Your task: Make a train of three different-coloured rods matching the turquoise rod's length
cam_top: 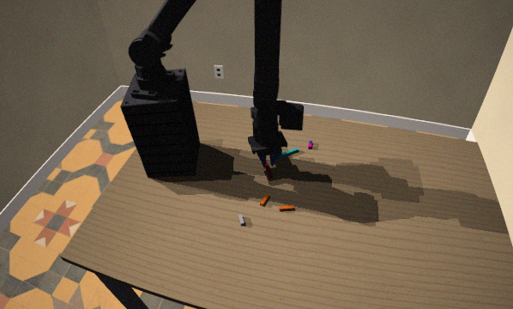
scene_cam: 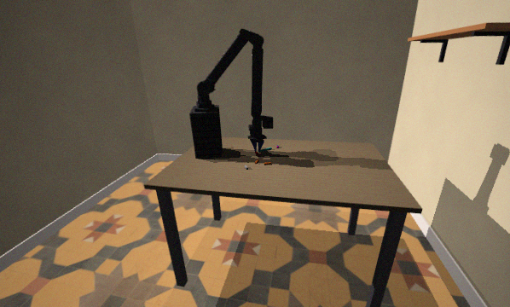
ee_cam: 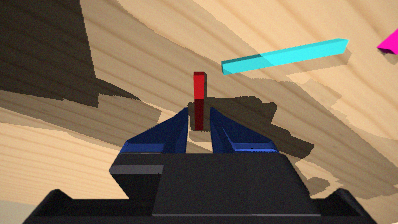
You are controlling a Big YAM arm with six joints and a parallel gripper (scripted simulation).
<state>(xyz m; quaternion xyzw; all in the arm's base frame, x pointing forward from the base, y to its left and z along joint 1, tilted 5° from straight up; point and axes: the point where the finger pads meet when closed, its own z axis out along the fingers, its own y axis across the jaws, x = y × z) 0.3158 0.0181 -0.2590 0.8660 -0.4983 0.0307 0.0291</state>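
Note:
My gripper [cam_top: 268, 164] [scene_cam: 258, 153] [ee_cam: 199, 112] is slightly open, its fingertips low over the near part of the red rod [cam_top: 269, 173] [ee_cam: 199, 85], one on either side in the wrist view. Whether they touch it is not clear. The turquoise rod [cam_top: 291, 152] [ee_cam: 300, 54] lies just beyond, angled to the red one and apart from it. The magenta rod [cam_top: 310, 146] [ee_cam: 391, 43] lies farther right, with the blue rod [cam_top: 310, 142] right behind it. One orange rod [cam_top: 265, 200] lies slanted; another orange rod [cam_top: 286, 208] lies to its right. The grey rod [cam_top: 241, 220] lies nearest the front.
The arm's black pedestal [cam_top: 166, 142] [scene_cam: 206, 134] stands at the left on the wooden table [cam_top: 347, 257] [scene_cam: 323, 183]. Walls rise behind and to the right. A shelf [scene_cam: 472, 31] hangs high on the right wall. The arm's shadow falls across the red rod and part of the turquoise one.

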